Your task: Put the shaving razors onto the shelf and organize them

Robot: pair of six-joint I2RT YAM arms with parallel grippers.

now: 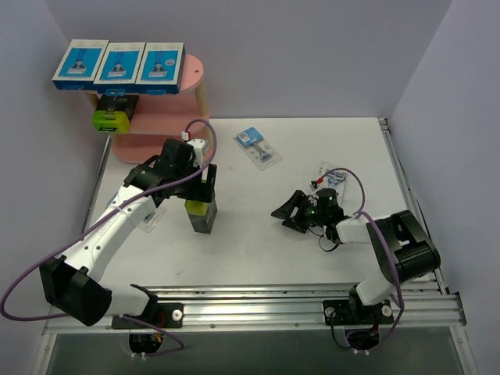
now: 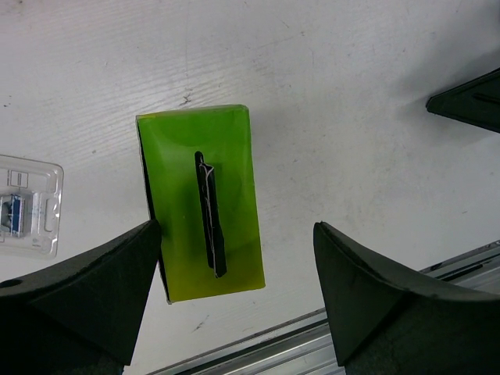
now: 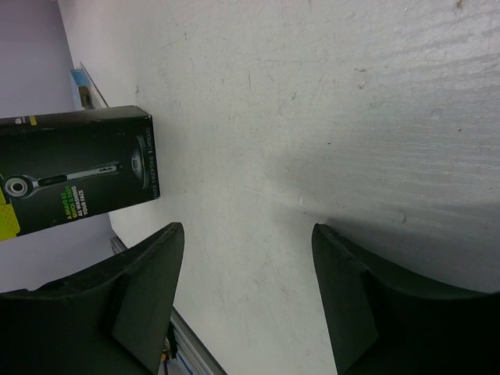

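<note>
Claws stand open on both arms. The right claw point(image 3: 246, 230) hangs low over the worktop point(image 1: 258, 258) with nothing between its fingers. The left claw point(image 2: 236, 228) slants down over a black box point(image 1: 200, 219) that stands upright on the worktop, lime end up. Its fingers sit wide on either side of the box, one close by the box's edge and the other clear of it, so nothing is gripped. A clear blister pack point(image 2: 27, 205) lies flat just beside that box. Farther back, a second pack point(image 1: 331, 175) lies by the right arm, and a third pack point(image 1: 258, 147) lies toward the rear middle of the worktop. At the back left corner stands the pink shelf point(image 1: 195, 74), with three blue-and-white boxes point(image 1: 119, 64) side by side on its top board and another lime-ended box point(image 1: 115, 113) on the board below.
</note>
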